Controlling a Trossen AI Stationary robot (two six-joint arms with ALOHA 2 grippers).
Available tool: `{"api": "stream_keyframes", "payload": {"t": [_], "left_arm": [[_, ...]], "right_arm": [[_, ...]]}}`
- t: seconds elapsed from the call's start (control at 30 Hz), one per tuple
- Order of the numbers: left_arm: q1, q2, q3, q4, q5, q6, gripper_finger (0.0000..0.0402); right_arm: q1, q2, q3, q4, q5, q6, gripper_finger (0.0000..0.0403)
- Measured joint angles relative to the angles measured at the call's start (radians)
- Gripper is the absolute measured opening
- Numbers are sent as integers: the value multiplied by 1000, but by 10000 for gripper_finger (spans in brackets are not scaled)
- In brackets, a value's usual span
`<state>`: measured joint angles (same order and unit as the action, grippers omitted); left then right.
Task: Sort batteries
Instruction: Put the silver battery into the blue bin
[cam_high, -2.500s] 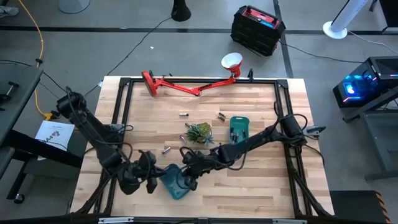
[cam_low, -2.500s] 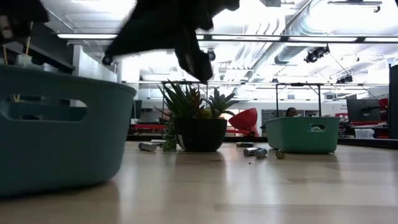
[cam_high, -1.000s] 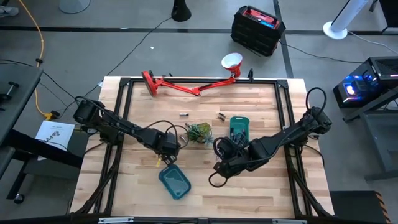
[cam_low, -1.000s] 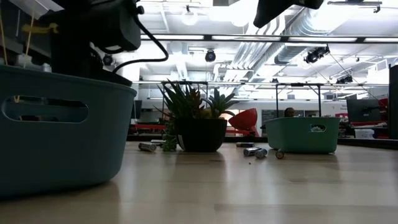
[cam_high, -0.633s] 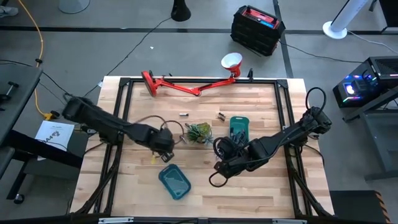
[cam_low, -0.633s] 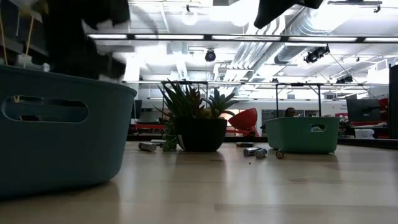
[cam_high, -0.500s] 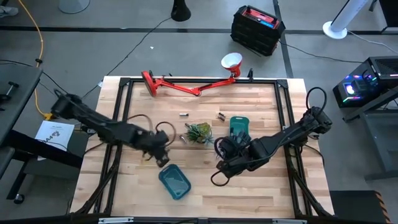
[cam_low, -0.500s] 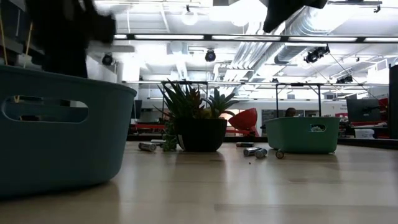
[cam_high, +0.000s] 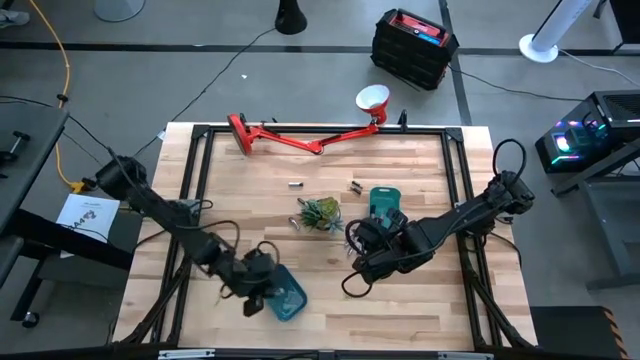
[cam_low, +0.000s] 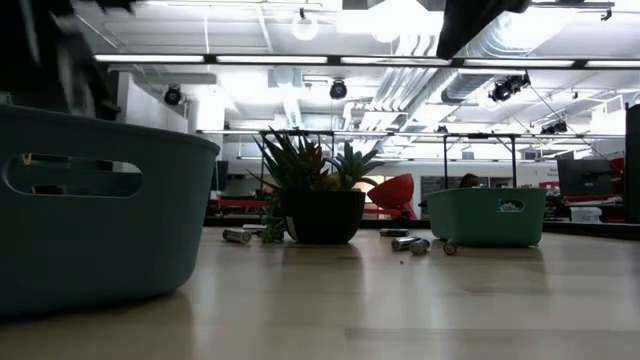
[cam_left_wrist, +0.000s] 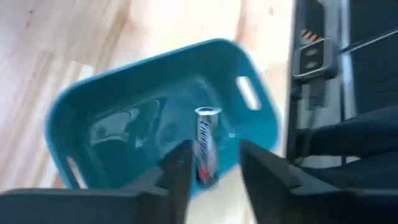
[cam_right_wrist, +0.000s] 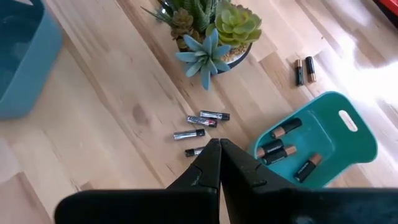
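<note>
My left gripper (cam_high: 262, 292) hangs over the blue tray (cam_high: 285, 296) near the table's front edge. In its wrist view the fingers stand apart, with one silvery battery (cam_left_wrist: 205, 149) between them above the tray's hollow (cam_left_wrist: 143, 124). My right gripper (cam_right_wrist: 219, 148) is shut and empty, above the table between the plant (cam_high: 320, 213) and the green tray (cam_high: 386, 203). Four loose batteries (cam_right_wrist: 200, 124) lie on the wood below it, two more (cam_right_wrist: 305, 70) lie farther off, and several (cam_right_wrist: 285, 147) lie in the green tray. My left gripper has the battery standing lengthwise between its fingers, close beside one finger (cam_left_wrist: 180, 171), over the blue tray. The gap is wider than the battery. I cannot tell whether either finger touches it.
A red desk lamp (cam_high: 300, 135) lies along the far edge. Black frame rails (cam_high: 195, 180) run along the table's sides. In the low view the blue tray (cam_low: 100, 220) stands close at the left, the potted plant (cam_low: 320, 200) in the middle and the green tray (cam_low: 487, 217) at the right.
My left gripper has moved a little toward the table's near edge and now hangs over the blue tray.
</note>
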<state>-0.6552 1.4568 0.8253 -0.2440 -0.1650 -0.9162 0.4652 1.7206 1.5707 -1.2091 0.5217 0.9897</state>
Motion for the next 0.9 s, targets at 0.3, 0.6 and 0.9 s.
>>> {"api": "stream_keyframes", "payload": {"t": [0.3,0.6,0.9], "left_arm": [[251,-80,0,-83,115,165,248],[537,-47,1,-191,108,752,232],[608,170,1,-118,47,1352,229]], "right_arm": [[-6,0,0,-8,-10,-1,0],[0,0,0,-17,-26,15,0],[0,0,0,-23,-37,31,0]]}}
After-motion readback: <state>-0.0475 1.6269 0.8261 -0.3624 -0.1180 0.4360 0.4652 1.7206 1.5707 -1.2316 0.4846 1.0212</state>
